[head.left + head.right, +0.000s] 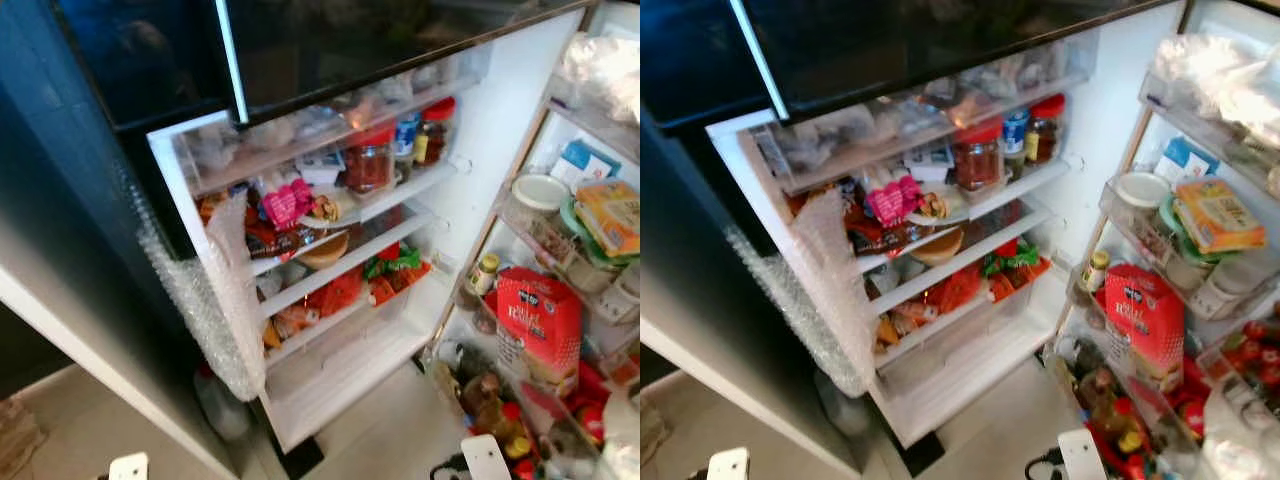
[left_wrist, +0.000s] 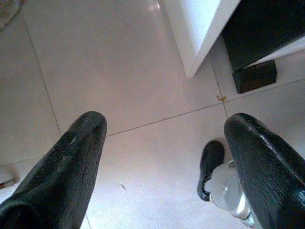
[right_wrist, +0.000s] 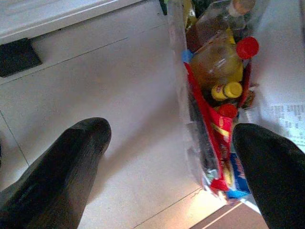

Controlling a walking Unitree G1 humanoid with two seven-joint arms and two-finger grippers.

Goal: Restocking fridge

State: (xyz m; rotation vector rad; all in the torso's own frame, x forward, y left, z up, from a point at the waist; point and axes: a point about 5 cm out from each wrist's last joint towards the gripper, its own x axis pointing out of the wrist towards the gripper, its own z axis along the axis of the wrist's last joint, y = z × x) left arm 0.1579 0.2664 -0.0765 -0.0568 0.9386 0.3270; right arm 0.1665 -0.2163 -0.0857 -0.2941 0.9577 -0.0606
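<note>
Item: red plastic rice bag [image 1: 538, 325], upright, long axis vertical, face toward you, in the white open fridge's [image 1: 500, 110] door rack | Handling: probably soft, fairly heavy; grip its narrow sides | left gripper [image 2: 162, 167] spread, empty, over floor | right gripper [image 3: 167, 171] spread, empty.

pale tiled floor [image 2: 119, 71] with grout lines; small black block [image 2: 255, 76] under white cabinet edge [image 2: 200, 33].
</note>
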